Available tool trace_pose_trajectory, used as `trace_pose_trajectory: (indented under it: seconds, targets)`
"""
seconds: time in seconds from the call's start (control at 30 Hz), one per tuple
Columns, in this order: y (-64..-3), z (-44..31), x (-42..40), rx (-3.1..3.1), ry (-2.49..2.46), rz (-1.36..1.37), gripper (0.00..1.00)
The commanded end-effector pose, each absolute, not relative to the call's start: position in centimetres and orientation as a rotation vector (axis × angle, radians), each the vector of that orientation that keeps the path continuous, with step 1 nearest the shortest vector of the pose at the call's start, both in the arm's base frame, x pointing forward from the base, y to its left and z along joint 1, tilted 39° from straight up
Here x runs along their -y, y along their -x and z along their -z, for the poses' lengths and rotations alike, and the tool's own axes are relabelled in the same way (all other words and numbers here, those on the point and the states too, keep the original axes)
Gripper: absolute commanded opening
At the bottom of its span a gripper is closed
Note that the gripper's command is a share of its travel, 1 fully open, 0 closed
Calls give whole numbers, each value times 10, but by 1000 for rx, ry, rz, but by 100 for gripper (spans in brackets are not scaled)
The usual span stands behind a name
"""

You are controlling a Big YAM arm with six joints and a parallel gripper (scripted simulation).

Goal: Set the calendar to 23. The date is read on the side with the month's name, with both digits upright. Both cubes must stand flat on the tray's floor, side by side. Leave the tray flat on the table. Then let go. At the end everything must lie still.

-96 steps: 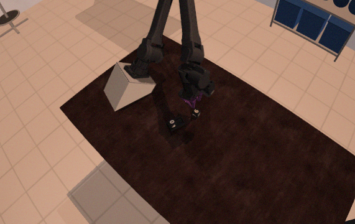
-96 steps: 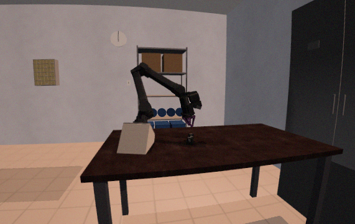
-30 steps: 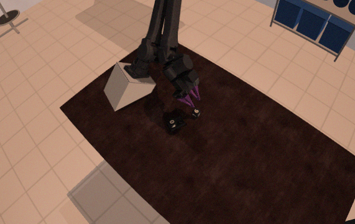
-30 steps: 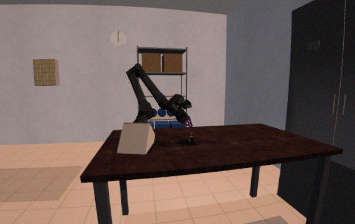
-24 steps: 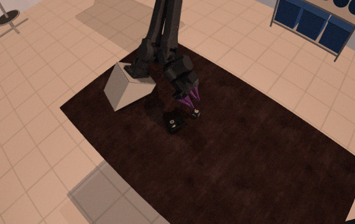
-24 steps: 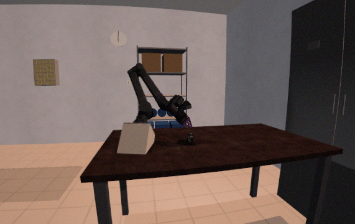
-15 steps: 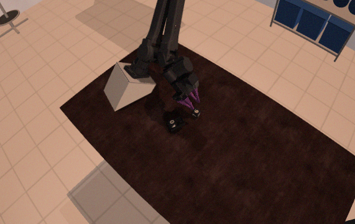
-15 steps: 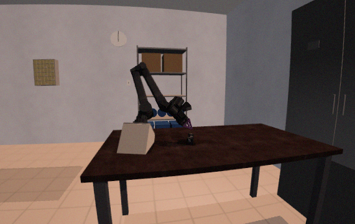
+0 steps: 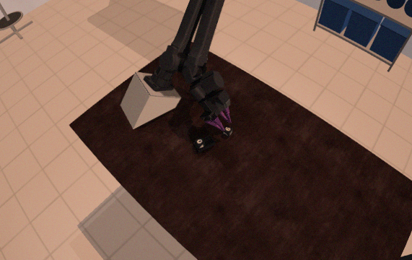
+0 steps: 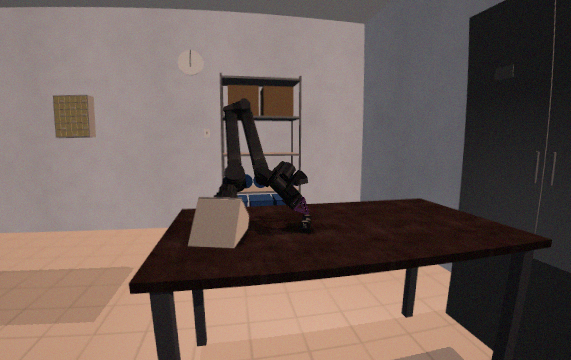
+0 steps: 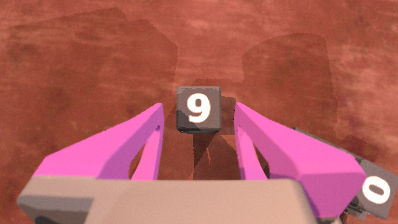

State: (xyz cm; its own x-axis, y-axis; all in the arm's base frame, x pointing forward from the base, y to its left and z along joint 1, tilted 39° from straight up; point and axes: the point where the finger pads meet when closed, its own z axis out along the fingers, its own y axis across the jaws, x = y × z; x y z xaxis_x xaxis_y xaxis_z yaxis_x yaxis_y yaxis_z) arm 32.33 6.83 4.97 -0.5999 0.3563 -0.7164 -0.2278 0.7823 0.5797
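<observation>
A small dark cube showing a white 9 (image 11: 198, 108) on its top face stands on the dark wooden table (image 9: 249, 173). It also shows in the top view (image 9: 228, 130). My gripper (image 11: 198, 111), with pink fingers, is low over the table and open. One finger stands on each side of the 9 cube, with a gap on both sides. A second dark piece showing a 0 (image 9: 203, 143) lies just beside it, at the lower right edge of the wrist view (image 11: 376, 192). I cannot tell a tray apart from this piece.
A beige wedge-shaped block (image 9: 148, 102) stands at the table's back left, under the arm's base. The table's near edge (image 10: 315, 277) is well away from the cubes. A shelf with blue bins (image 9: 364, 25) stands off the table.
</observation>
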Motion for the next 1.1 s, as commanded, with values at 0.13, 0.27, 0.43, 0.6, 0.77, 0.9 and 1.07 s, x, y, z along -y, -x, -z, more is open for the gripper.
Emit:
trace_pose_trajectory:
  seconds: [0.13, 0.27, 0.43, 0.6, 0.77, 0.9, 1.07]
  targets:
    - [-328, -45, -75, -2041, -103, -816, 46]
    - [-329, -40, -78, -2041, -103, -816, 46]
    - [-330, -36, -82, -2040, -103, -817, 46]
    - [-331, -34, -83, -2039, -104, -816, 46]
    - [-332, -32, -82, -2037, -114, -810, 46]
    - [-332, -31, -83, -2037, -106, -810, 46]
    - [-332, -31, -82, -2037, -109, -809, 46]
